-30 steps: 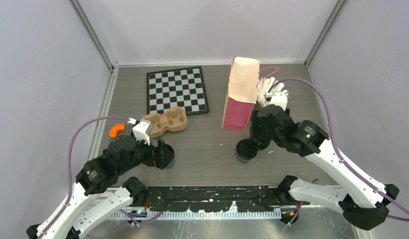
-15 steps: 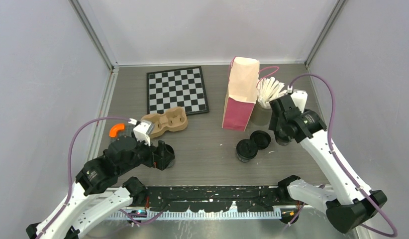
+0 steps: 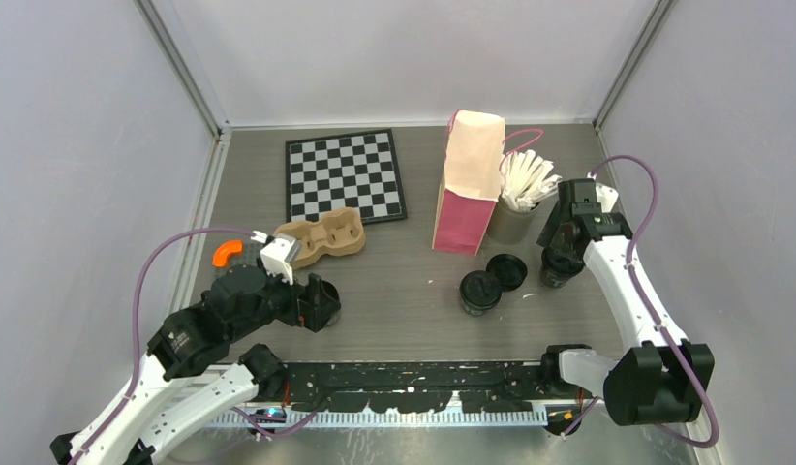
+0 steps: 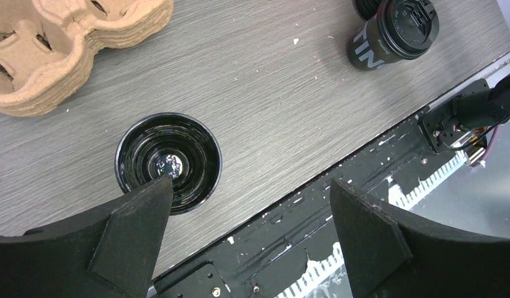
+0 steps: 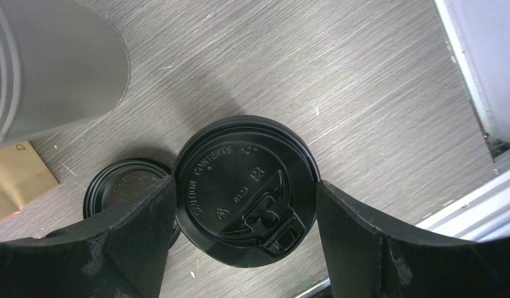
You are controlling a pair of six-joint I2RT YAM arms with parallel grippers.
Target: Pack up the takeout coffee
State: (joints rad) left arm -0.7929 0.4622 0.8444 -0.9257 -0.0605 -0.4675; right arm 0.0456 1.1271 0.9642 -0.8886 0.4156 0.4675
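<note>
Right arm (image 3: 617, 281) swung out toward table (image 3: 394, 281) R edge vs earlier frame, now right of paper bag (image 3: 467, 184), near grey cup (image 3: 510, 225). R pincer (image 3: 561, 260) pinching lidded cup (image 5: 240, 180) by its sides — loose lid (image 5: 119, 186) just beside. L pincer (image 4: 249, 192) spread wide over open cup (image 4: 167, 162). Next: let go of lidded cup on table, back gripper away.

Your open cup (image 4: 167, 161) stands upright and lidless near the front left edge of the desk (image 3: 394, 286). A lidded cup (image 3: 480, 291) with white lettering stands mid-desk, with a loose lid (image 3: 508, 271) lying flat just beside it. Farther right, the right gripper (image 5: 245, 200) clasps a second capped cup (image 5: 240, 177) upright.
</note>
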